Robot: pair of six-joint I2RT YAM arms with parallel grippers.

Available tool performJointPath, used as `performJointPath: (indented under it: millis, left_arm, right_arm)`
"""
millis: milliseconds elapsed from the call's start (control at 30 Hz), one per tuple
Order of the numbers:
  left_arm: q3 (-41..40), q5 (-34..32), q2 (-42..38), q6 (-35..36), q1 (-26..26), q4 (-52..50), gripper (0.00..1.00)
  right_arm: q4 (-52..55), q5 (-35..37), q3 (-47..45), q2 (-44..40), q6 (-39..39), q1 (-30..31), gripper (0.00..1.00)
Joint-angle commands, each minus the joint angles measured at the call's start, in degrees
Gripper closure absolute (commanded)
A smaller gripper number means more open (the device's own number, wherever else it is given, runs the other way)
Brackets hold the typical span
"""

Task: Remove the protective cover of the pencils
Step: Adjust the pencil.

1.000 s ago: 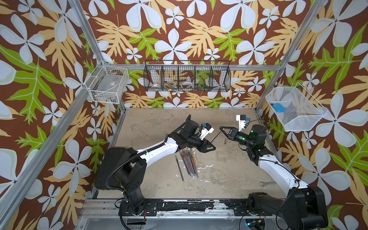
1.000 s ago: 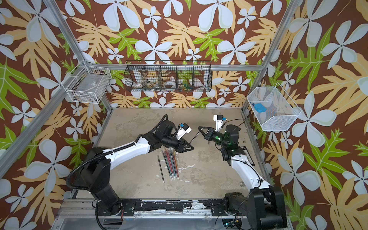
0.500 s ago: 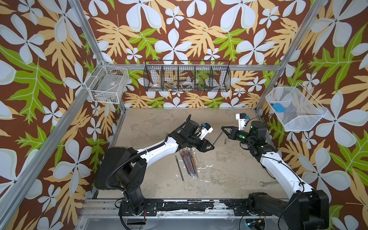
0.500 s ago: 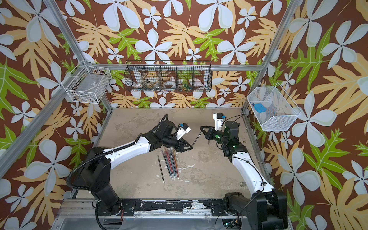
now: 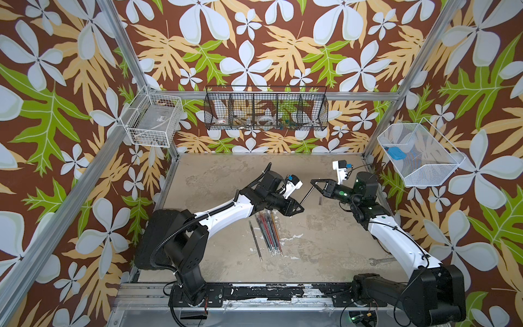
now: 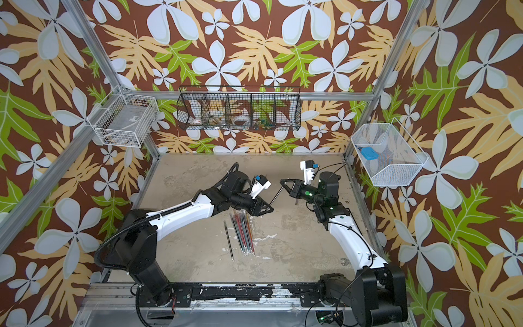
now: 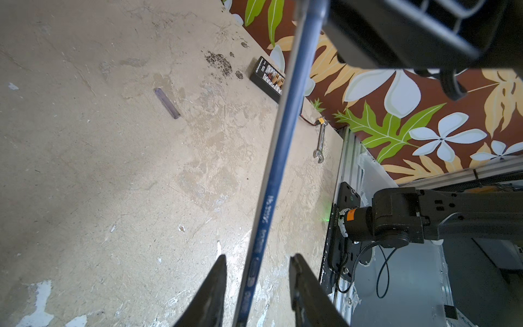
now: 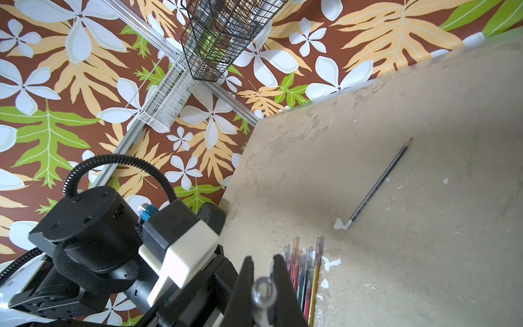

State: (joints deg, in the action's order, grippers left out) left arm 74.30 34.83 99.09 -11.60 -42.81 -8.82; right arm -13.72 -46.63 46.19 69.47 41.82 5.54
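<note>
A dark blue pencil (image 5: 305, 195) (image 7: 283, 141) hangs in the air between my two grippers. My left gripper (image 5: 298, 206) (image 7: 257, 257) is open, and the shaft passes between its jaws with a gap on each side. My right gripper (image 5: 312, 183) (image 8: 261, 259) is shut on the clear protective cover (image 8: 263, 288) at the pencil's other end. The other pencils (image 5: 268, 232) (image 8: 304, 271) lie bundled mid-table with caps on. One dark pencil (image 5: 254, 239) (image 8: 379, 184) lies apart from them, its tip bare. A loose cap (image 7: 167, 103) (image 5: 320, 200) rests on the table under the right gripper.
A small wrench (image 5: 382, 260) (image 7: 321, 141) lies near the right arm's base. A black connector board (image 7: 268, 79) sits by the right wall. A black wire basket (image 5: 266, 111) hangs on the back wall, with white baskets to its left (image 5: 151, 121) and right (image 5: 418, 155).
My right wrist has shifted a little toward the back wall. The pencil still spans between both grippers. My left arm has stayed in place.
</note>
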Motion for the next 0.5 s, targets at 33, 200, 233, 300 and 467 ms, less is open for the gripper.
performJointPath:
  millis: [33, 200, 233, 300, 467]
  left_arm:
    - [0.2, 0.8, 0.0, 1.1, 0.0, 0.3, 0.67]
    - [0.3, 1.0, 0.1, 1.3, 0.0, 0.2, 0.78]
    - [0.3, 1.1, 0.2, 1.2, 0.0, 0.1, 0.82]
    - [0.6, 1.3, 0.4, 1.3, 0.0, -0.1, 0.92]
    - [2.2, 0.2, 1.5, 2.9, 0.0, -3.0, 1.0]
  right_arm:
    - [-3.2, 1.0, 0.7, 0.2, 2.4, -0.1, 1.0]
    - [-4.8, 1.3, 1.3, 0.6, 4.2, 0.0, 1.0]
    - [-4.7, 1.4, 1.4, 0.5, 4.2, 0.0, 1.0]
    - [-4.4, 1.7, 1.4, 0.4, 4.0, -0.1, 1.0]
    - [1.4, 2.6, 2.3, 0.0, -0.5, -0.3, 0.62]
